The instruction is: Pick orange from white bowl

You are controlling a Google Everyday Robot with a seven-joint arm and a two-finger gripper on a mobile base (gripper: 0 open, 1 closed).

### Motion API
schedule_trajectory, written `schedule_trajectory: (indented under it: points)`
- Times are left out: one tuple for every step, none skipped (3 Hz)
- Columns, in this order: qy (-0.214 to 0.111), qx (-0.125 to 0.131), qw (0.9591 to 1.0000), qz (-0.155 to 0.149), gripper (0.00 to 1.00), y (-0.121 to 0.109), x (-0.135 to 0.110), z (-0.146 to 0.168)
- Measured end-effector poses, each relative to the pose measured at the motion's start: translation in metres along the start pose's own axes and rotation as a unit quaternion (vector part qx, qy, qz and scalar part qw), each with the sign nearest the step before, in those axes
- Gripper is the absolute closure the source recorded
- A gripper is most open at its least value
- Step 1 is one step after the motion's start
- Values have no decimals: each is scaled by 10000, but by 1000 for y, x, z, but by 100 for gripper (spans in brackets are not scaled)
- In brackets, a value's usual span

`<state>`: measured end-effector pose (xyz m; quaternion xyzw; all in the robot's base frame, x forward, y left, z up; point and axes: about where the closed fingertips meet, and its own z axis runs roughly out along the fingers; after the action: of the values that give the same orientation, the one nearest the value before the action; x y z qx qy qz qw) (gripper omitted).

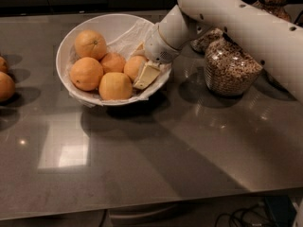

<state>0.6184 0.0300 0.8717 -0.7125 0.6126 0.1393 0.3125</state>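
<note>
The white bowl (pixel 102 23), lined with crumpled paper, stands at the back left of the grey table. It holds several oranges. The orange (pixel 132 66) lies at the bowl's right side, behind a paler, yellower one (pixel 115 86). My gripper (pixel 138 66) reaches down into the bowl from the right on the white arm (pixel 227 13). Its cream fingers (pixel 146 74) stand on either side of that orange and touch it, so the gripper is shut on it. The orange still rests in the bowl.
Other oranges in the bowl lie at the back (pixel 90 44) and left (pixel 86 73). Two loose oranges (pixel 5 86) sit at the table's left edge. A glass jar of cereal (pixel 229 69) stands right of the bowl, with more jars behind (pixel 272 4).
</note>
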Motion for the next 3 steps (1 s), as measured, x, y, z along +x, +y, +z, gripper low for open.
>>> schedule_trajectory:
  points:
    - [-82, 24, 10000, -38, 100, -1, -3, -8]
    - [-139, 102, 9998, -107, 100, -1, -8, -21]
    - [-200, 219, 9993, -241, 100, 0, -16, -42]
